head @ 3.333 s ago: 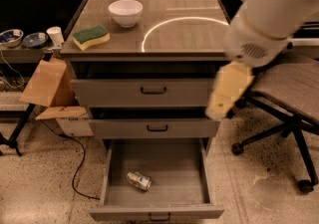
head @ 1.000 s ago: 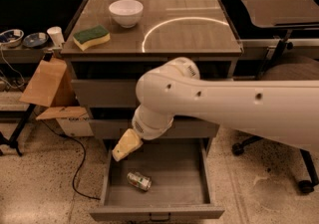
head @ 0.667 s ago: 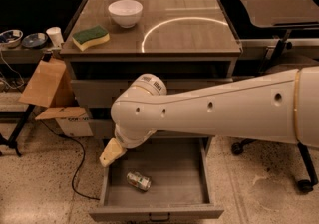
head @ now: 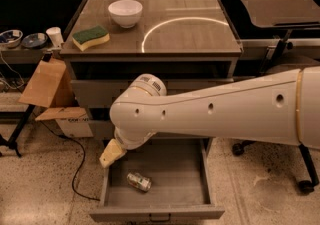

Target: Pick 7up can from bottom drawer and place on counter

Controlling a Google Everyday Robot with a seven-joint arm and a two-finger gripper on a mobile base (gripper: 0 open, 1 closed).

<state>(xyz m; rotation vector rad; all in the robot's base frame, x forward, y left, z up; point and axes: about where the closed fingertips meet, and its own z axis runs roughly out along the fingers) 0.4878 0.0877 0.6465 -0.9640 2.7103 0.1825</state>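
Observation:
The 7up can (head: 139,181), small and silvery with green marks, lies on its side on the floor of the open bottom drawer (head: 195,189), left of middle. My white arm reaches in from the right across the cabinet front. My gripper (head: 111,154) shows as a cream tip at the drawer's left wall, above and left of the can, not touching it. The counter (head: 200,34) is the glossy grey-brown cabinet top with a bright arc reflection.
A white bowl (head: 125,12) and a green-yellow sponge (head: 90,37) sit on the counter's left side. A cardboard box (head: 47,86) leans left of the cabinet with a black cable on the floor. A dark side table and office chair (head: 280,14) stand right.
My arm swung from the cabinet's right side across its front to the left and lowered; the gripper now sits at the bottom drawer's left edge. The can has not moved.

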